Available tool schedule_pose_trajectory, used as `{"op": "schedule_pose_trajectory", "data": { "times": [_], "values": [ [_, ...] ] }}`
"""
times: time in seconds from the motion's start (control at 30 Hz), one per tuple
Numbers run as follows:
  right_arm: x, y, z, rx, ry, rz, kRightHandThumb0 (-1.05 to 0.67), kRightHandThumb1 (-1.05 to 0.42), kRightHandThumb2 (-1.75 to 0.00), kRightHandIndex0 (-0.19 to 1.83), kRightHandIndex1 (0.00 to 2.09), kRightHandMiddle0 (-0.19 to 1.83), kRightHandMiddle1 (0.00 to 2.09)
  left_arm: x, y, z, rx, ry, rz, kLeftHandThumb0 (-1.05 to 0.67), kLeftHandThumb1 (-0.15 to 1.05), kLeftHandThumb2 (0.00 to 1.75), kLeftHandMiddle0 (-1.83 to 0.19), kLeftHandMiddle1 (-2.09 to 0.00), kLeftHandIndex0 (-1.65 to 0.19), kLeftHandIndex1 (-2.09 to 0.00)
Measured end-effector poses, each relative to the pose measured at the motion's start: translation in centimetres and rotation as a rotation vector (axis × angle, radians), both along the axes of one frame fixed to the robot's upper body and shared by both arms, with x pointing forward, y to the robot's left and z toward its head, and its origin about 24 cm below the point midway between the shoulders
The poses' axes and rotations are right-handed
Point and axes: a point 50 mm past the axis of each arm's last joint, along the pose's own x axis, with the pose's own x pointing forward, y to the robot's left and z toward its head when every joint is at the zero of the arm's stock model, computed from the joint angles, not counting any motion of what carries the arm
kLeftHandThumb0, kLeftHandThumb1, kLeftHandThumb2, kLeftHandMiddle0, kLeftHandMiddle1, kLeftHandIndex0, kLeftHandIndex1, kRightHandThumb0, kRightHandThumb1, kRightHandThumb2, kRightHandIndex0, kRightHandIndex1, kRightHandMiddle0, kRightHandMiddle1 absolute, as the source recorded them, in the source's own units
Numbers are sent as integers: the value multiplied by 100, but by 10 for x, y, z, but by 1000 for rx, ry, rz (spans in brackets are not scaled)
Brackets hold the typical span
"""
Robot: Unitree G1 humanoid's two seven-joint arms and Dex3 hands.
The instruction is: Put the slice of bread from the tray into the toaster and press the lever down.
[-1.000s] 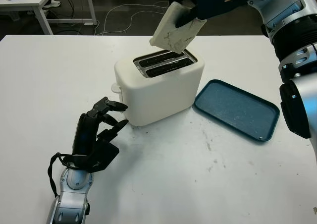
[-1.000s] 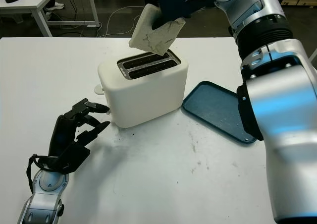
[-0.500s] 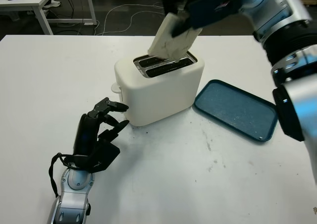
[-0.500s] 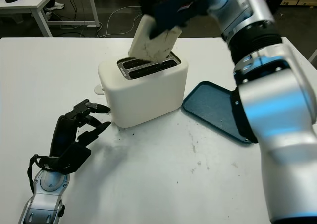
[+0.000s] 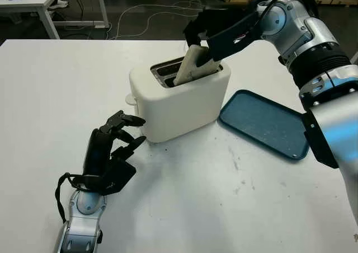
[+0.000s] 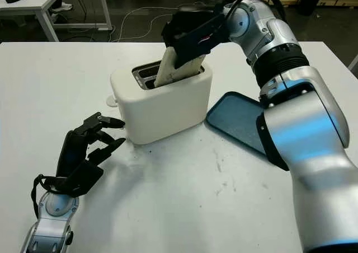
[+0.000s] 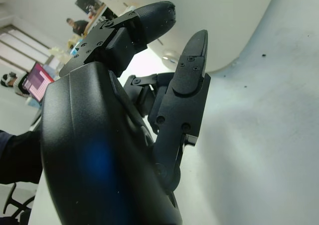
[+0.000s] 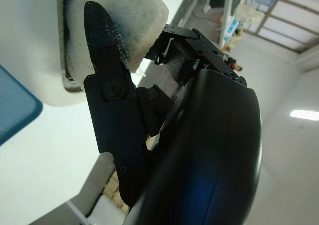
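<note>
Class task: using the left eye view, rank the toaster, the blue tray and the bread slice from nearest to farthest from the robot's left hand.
From the left hand, open at the table's near left:
1. Toaster, just beyond its fingertips.
2. Bread slice, leaning in the toaster's slot, held by the right hand.
3. Blue tray, right of the toaster.

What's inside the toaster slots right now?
The bread leans partway into one slot of the toaster, upper half sticking out, gripped by the right hand. Its lower part and the slot's depth are hidden.

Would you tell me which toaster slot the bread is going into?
The slot nearer the robot: the bread, held by the right hand, enters it; the far slot is empty.
</note>
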Motion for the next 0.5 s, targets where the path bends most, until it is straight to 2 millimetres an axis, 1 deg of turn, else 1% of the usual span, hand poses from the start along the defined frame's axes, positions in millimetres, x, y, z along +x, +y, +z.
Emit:
{"op": "schedule_pose_trajectory", "data": {
  "times": [0.1, 0.23, 0.27, 0.3, 0.33, 0.4, 0.43, 0.5],
  "values": [
    [0, 1, 0, -38, -55, 9, -49, -92, -6, 107, 175, 87, 175, 0, 0, 0, 0, 0, 0, -22, 92, 9, -59, -147, -58, -94],
    [-5, 7, -5, -121, -221, 99, -71, -92, -4, 97, 175, 72, 172, 0, 0, 0, 0, 0, 0, -22, 92, 9, -58, -147, -58, -94],
    [-6, 8, -8, -139, -241, 126, -81, -92, -10, 65, 159, 61, 150, 0, 0, 0, 0, 0, 0, -22, 92, 9, -58, -147, -58, -94],
    [-8, 9, -11, -158, -253, 150, -86, -92, -14, 50, 144, 56, 130, 0, 0, 0, 0, 0, 0, -22, 92, 9, -58, -147, -58, -94],
    [-9, 10, -15, -183, -259, 172, -89, -92, -16, 43, 121, 59, 98, 0, 0, 0, 0, 0, 0, -22, 92, 9, -58, -147, -58, -94],
    [-11, 11, -18, -230, -264, 203, -92, -92, -20, 31, 89, 64, 37, 0, 0, 0, 0, 0, -1, -22, 92, 9, -59, -148, -58, -94],
    [-11, 12, -18, -244, -270, 209, -92, -92, -20, 28, 85, 65, 24, 0, 0, 0, 0, 0, -1, -22, 92, 9, -59, -148, -58, -94],
    [-13, 14, -17, -254, -281, 223, -89, -92, -18, 17, 94, 65, 9, 0, 0, 0, 0, 0, -2, -22, 92, 9, -59, -148, -58, -94]
  ]
}}
